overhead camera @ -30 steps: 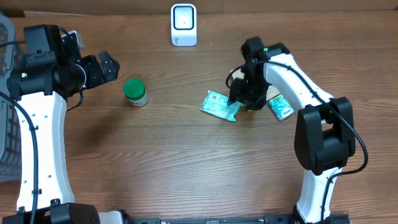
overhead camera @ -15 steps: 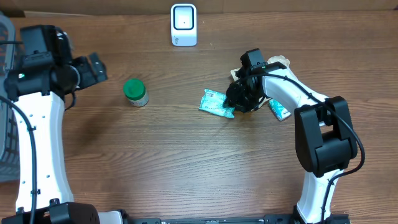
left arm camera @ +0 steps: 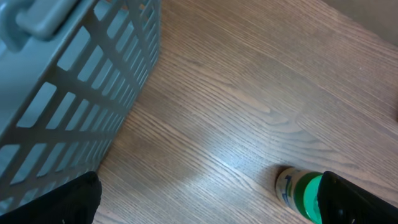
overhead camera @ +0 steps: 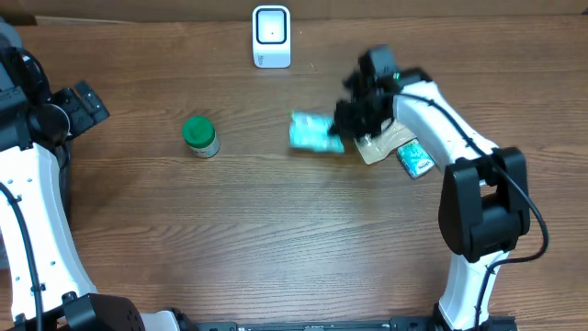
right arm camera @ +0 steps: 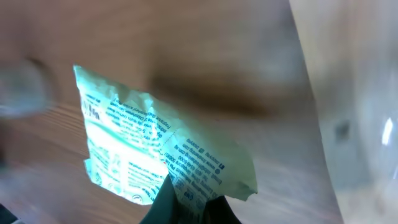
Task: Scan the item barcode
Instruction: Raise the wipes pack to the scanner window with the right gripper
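The right arm [overhead camera: 446, 133] reaches from the lower right toward the upper centre with its elbow bent. The right gripper [overhead camera: 345, 124] is clamped on the right edge of the blurred teal packet [overhead camera: 312, 133], below and right of the scanner [overhead camera: 271, 37], and its wrist view shows the dark fingers [right arm camera: 186, 200] pinching the packet's lower corner. The left arm [overhead camera: 28, 184] is folded back at the left edge, the left gripper [overhead camera: 87, 101] spread wide and holding nothing, with the jar [overhead camera: 199, 136] to its right and the basket [left arm camera: 74, 81] at the upper left of its wrist view.
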{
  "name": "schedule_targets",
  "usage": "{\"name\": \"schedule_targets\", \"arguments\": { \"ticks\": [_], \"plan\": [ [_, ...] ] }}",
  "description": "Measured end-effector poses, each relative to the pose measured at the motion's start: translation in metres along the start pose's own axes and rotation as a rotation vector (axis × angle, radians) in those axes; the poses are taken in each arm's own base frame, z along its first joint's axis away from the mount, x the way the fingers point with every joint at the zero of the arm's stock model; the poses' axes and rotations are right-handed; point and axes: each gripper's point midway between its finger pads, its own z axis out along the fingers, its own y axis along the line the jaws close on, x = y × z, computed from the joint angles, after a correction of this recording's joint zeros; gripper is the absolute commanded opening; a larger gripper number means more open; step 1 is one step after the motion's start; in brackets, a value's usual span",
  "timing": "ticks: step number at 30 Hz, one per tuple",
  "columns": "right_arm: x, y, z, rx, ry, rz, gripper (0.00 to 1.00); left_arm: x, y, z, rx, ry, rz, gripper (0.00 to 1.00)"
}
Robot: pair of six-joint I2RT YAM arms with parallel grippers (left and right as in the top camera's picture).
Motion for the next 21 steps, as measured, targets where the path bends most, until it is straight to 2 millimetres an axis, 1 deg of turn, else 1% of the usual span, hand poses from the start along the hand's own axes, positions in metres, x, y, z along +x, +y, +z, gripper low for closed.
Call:
{"name": "schedule_targets", "arguments": {
  "ticks": [1, 2, 3, 4, 5, 6, 9, 11, 12, 13, 14, 17, 18, 20, 21],
  "plan": [
    [-0.027, 0.015, -0.018, -0.013, -0.095, -0.051, 0.04, 0.0, 0.0, 0.0, 0.0, 0.0, 0.0, 1.0],
    [-0.039, 0.023, -0.028, -0.016, -0.145, -0.076, 0.04, 0.0, 0.0, 0.0, 0.0, 0.0, 0.0, 1.0],
    [-0.056, 0.03, -0.039, -0.014, -0.219, -0.111, 0.04, 0.0, 0.0, 0.0, 0.0, 0.0, 0.0, 1.0],
    [-0.082, 0.04, -0.055, -0.001, -0.341, -0.16, 0.04, 0.0, 0.0, 0.0, -0.001, 0.001, 0.0, 1.0],
    [-0.09, 0.042, -0.06, 0.012, -0.384, -0.178, 0.04, 0.0, 0.0, 0.0, 0.0, 0.0, 0.0, 1.0],
    [-0.113, 0.048, -0.072, 0.054, -0.5, -0.237, 0.04, 0.0, 0.0, 0.0, 0.0, 0.0, 0.0, 1.0],
    [-0.14, 0.058, -0.086, 0.129, -0.654, -0.336, 0.04, 0.001, 0.0, 0.0, 0.0, 0.002, 0.0, 1.0],
    [-0.167, 0.081, -0.111, 0.194, -0.838, -0.461, 0.04, 0.0, 0.0, 0.0, 0.0, 0.0, 0.0, 1.0],
    [-0.172, 0.088, -0.117, 0.211, -0.883, -0.495, 0.04, 0.0, 0.0, 0.0, 0.0, 0.0, 0.0, 1.0],
    [-0.182, 0.102, -0.132, 0.244, -0.98, -0.556, 0.04, 0.0, 0.0, 0.0, 0.0, 0.001, 0.0, 1.0],
    [-0.187, 0.11, -0.14, 0.272, -1.03, -0.593, 0.04, 0.0, 0.0, 0.0, -0.001, -0.001, 0.0, 1.0],
    [-0.199, 0.14, -0.172, 0.364, -1.223, -0.717, 0.04, 0.0, 0.0, 0.0, 0.0, 0.0, 0.0, 1.0],
    [-0.203, 0.151, -0.184, 0.422, -1.303, -0.772, 0.04, 0.0, 0.0, 0.0, -0.001, 0.0, 0.0, 1.0],
    [-0.209, 0.153, -0.185, 0.489, -1.357, -0.814, 0.04, 0.0, 0.0, 0.0, -0.001, 0.0, 0.0, 1.0],
    [-0.213, 0.149, -0.18, 0.531, -1.372, -0.833, 0.04, 0.0, 0.0, 0.0, -0.001, 0.0, 0.0, 1.0]
  ]
}}
